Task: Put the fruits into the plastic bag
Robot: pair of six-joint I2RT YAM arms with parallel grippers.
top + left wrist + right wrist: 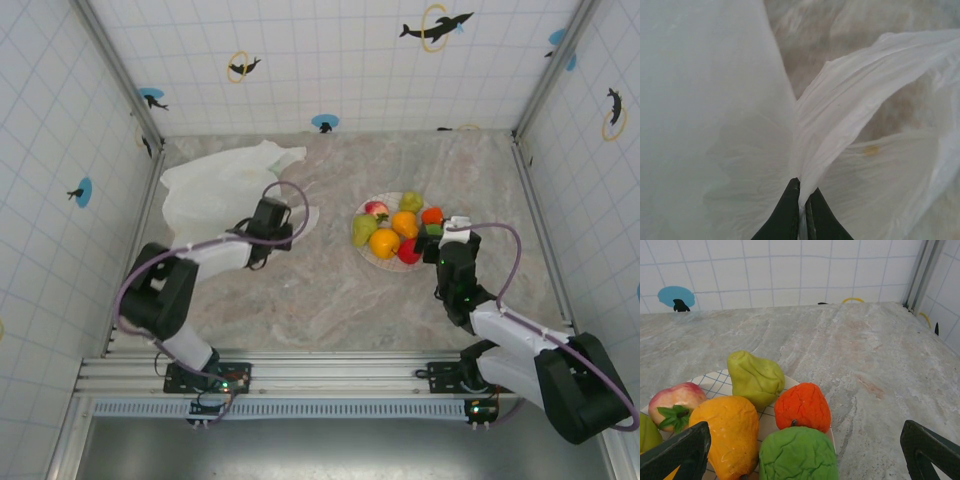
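Plastic bag (225,185) pinched by left jaws, right jaws staged at the fruits (395,232)

Left jaws are pressed together on a fold of the plastic bag (850,100), with the film nipped right at the tips; the sheet is fanned out ahead and to both sides of them, probably so the mouth is lifted off the bench (330,290) and held open for loading. Right jaws are spread wide and nothing is gripped; the fruits are all piled on the plate (715,382), none bagged yet. A green fruit (797,455) sits low between the spread jaws, with an orange-red one (802,405) just ahead, touching it. The wide spread is judged to be pre-grasp clearance, green fruit the likely first pick. The bag lies well apart from the right jaws, so a carry across is needed
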